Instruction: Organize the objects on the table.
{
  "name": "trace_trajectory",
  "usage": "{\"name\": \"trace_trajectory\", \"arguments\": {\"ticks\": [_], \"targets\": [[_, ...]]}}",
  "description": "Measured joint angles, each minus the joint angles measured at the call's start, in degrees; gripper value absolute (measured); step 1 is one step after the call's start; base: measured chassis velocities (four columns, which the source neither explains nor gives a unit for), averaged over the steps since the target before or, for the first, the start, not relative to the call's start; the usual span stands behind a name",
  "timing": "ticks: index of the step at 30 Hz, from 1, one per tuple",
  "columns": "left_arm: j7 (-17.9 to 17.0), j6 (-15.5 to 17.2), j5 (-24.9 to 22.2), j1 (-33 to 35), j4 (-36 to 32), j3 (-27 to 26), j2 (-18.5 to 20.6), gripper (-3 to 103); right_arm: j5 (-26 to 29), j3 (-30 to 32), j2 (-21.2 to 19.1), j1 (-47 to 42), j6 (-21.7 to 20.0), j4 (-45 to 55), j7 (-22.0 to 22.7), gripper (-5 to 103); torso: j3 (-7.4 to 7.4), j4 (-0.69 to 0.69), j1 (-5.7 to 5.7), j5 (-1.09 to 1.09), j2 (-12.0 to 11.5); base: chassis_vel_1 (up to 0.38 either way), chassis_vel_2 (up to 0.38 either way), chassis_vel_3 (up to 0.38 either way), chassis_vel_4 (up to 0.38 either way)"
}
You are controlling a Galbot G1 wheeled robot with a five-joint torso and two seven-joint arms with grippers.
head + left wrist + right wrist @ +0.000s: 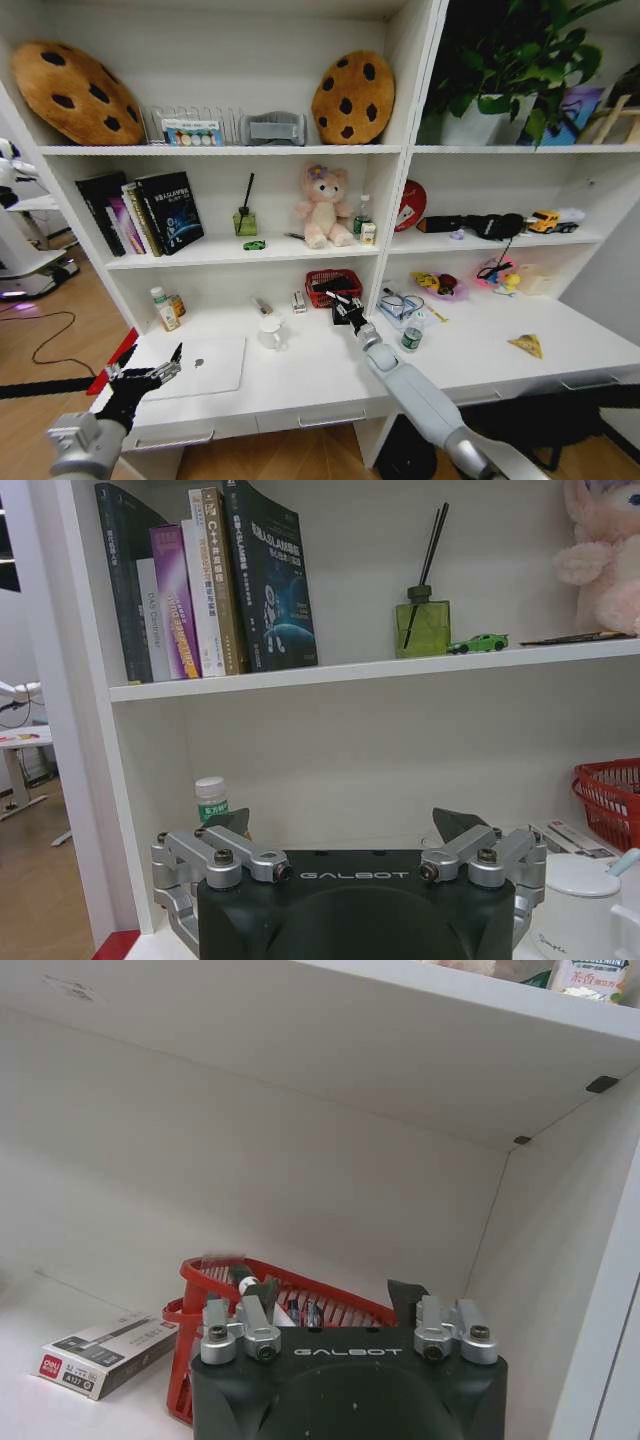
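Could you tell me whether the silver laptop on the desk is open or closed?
Closed: the silver laptop lies flat on the desk, lid down, logo facing up.

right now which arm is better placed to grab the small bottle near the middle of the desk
The right. Its end effector hangs open over the desk by the red basket, close to the bottle. The left end effector sits open at the laptop's left side.

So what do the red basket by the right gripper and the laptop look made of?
The red basket looks like moulded plastic: glossy slatted walls and a rolled rim. The laptop looks like matte silver metal, probably aluminium, with an even sheen, though painted plastic is possible.
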Motion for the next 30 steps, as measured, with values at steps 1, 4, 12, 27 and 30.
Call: {"name": "trace_trajectory", "arguments": {"ticks": [1, 4, 12, 27, 30], "targets": [[0.00, 0.00, 0.00, 0.00, 0.00, 0.00, 0.01, 100, 0.00, 0.31, -0.11, -0.32, 0.01, 0.40, 0.27, 65, 0.00, 0.00, 0.00, 0.00, 0.00, 0.000, 0.000, 0.000, 0.000], [0.00, 0.00, 0.00, 0.00, 0.00, 0.00, 0.00, 100, 0.09, 0.75, -0.70, -0.96, 0.02, 1.43, 0.64, 76, 0.00, 0.00, 0.00, 0.00, 0.00, 0.000, 0.000, 0.000, 0.000], [0.00, 0.00, 0.00, 0.00, 0.00, 0.00, 0.00, 100, 0.09, 2.00, -2.09, -2.36, 0.11, 2.27, 0.80, 100, 0.00, 0.00, 0.00, 0.00, 0.00, 0.000, 0.000, 0.000, 0.000], [0.00, 0.00, 0.00, 0.00, 0.00, 0.00, 0.00, 100, 8.60, -2.95, -4.56, 0.36, -0.43, 8.84, -2.69, 100, 0.00, -0.01, 0.00, -0.02, 0.00, 0.000, 0.000, 0.000, 0.000], [0.00, 0.00, 0.00, 0.00, 0.00, 0.00, 0.00, 100, 9.76, -5.55, -3.04, 3.17, -5.22, 9.32, -0.45, 100, 0.00, 0.01, 0.00, -0.01, 0.00, 0.000, 0.000, 0.000, 0.000]]}}
